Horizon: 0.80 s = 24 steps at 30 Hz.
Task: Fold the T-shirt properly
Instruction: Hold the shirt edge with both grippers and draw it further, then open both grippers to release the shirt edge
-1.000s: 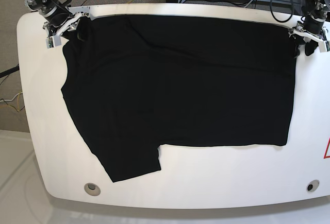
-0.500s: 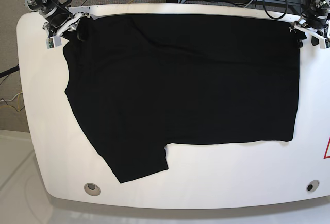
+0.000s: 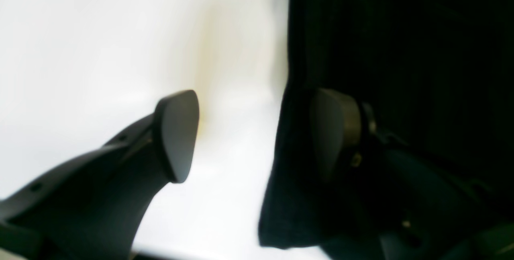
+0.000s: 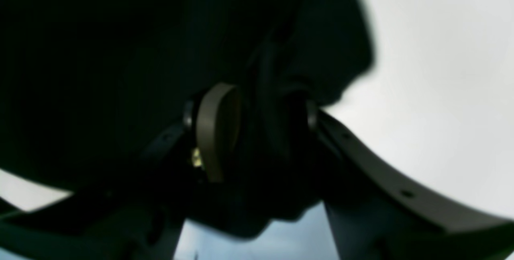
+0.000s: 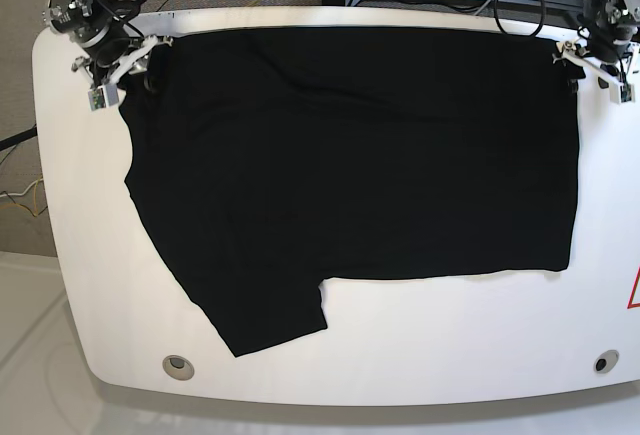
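The T-shirt (image 5: 350, 175) is spread flat across the white tabletop (image 5: 450, 355), its far edge along the tabletop's back rim, 1 sleeve sticking out toward the near edge. It has been folded once, by the look of it, though the layers cannot be told apart in plain black.

The left claw (image 3: 257, 131) is seen at the shirt's far corner on the base view's right (image 5: 590, 55). Its jaws are spread wide: 1 finger (image 3: 176, 135) stands over bare tabletop, the other lies against the cloth edge, and nothing is pinched between them. The corner is judged released.

The right claw (image 4: 261, 131) is at the opposite far corner (image 5: 110, 55). In the blurred wrist view dark cloth is bunched between its pads (image 4: 217, 131), so it is probably clenched on the T-shirt; the contact itself is not sharp.

Against the frame 1 second back, the shirt's edge on the base view's right has been shifted outward and squared up, the sleeve has been slid slightly the same way, and the left claw has been drawn back from the corner toward the rim. The right claw has been moved farther than the left.

This is read as a stretch-and-flatten step just finished on the left side, with the next fold not yet begun.
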Tool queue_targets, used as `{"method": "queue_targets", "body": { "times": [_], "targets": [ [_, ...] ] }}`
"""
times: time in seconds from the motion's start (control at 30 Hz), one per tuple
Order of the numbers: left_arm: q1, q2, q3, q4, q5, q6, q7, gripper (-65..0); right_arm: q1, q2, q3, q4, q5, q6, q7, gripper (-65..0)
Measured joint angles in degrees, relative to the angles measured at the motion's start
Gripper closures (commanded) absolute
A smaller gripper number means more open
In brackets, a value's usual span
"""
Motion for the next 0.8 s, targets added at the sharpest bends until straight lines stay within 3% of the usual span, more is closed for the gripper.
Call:
{"method": "queue_targets", "body": {
  "times": [0.3,0.57,0.8],
  "targets": [
    [-3.96,0.28,0.57,0.79,1.44,-0.02,3.08,-42.0,-0.24,0.09,0.0,3.52,-0.04,-0.26,-0.28,-23.8],
    [-5.68,0.04,0.57,1.75,1.46,-0.02,2.6,-42.0,-0.39,0.0,0.87,4.33,0.0,-0.24,-0.26,-23.8],
    [-6.49,0.02,0.57,1.75,8.41,-0.37,2.84,-42.0,-1.22,0.13,5.99,4.28,-0.07,-0.44,-0.26,-23.8]
  ]
}}
